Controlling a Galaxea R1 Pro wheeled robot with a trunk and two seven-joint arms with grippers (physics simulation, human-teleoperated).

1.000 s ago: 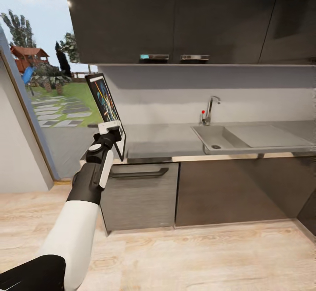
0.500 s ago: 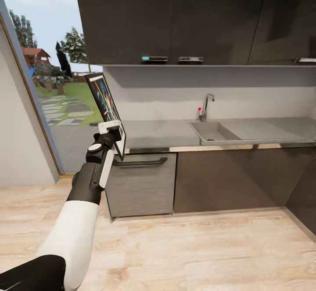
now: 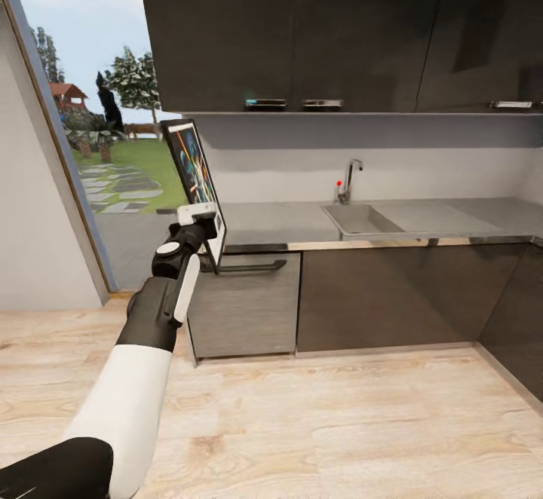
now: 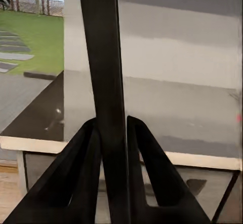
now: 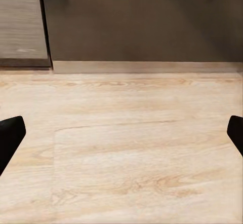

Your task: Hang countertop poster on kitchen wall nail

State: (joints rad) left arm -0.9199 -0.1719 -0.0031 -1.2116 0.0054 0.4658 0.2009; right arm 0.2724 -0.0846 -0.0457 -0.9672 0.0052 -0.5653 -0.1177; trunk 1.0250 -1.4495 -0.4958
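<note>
The right pincer (image 5: 121, 133) hung over the wooden floor (image 5: 131, 148) with its fingers wide apart. Farther out, the left pincer (image 3: 202, 220) was clamped on the side edge of the poster (image 3: 194, 175), held upright above the left end of the grey desk (image 3: 286, 224), with the sink (image 3: 358, 218) beyond
</note>
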